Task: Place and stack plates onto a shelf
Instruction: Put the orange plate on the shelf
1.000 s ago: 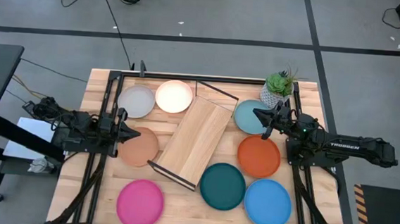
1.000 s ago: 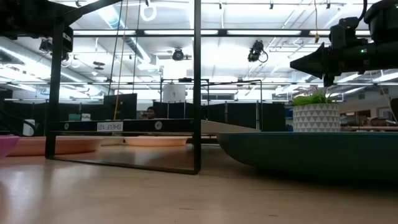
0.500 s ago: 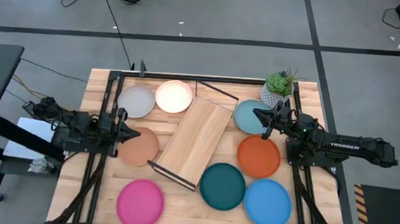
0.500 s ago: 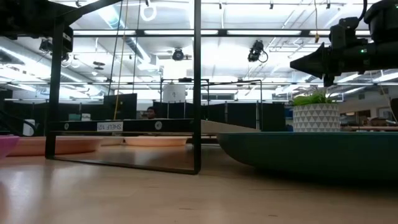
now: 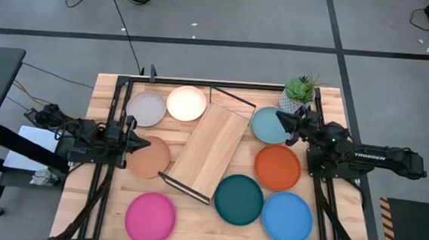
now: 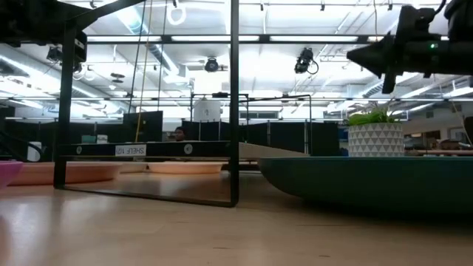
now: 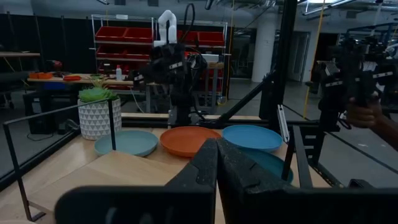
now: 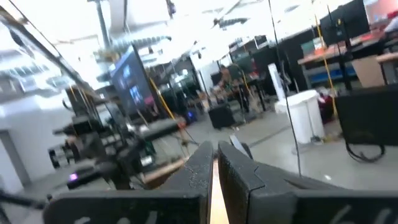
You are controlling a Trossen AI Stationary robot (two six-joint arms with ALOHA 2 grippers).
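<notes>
Eight plates lie flat on the slatted tabletop around the shelf (image 5: 211, 145), a light board in a black wire frame standing askew at the middle. Grey (image 5: 147, 109) and cream (image 5: 186, 103) are at the far left, with tan (image 5: 151, 159) and pink (image 5: 150, 215) nearer. Light blue (image 5: 265, 126), orange (image 5: 278, 167), dark teal (image 5: 239, 199) and bright blue (image 5: 287, 218) are on the right. My left gripper (image 5: 134, 138) is shut and hovers over the tan plate's left edge. My right gripper (image 5: 281, 119) is shut and raised above the light blue plate (image 7: 126, 143).
A potted plant (image 5: 298, 95) in a white pot stands at the far right corner, just beyond the light blue plate. The black table frame rails (image 5: 117, 106) run along both sides. The shelf's wire uprights (image 6: 233, 111) rise at its ends. Its board (image 7: 124, 174) is bare.
My right gripper has risen and tipped its fingers upward above the light blue plate, drawing slightly toward the table's far edge. It has stayed shut. My left arm and all the plates have kept still.
</notes>
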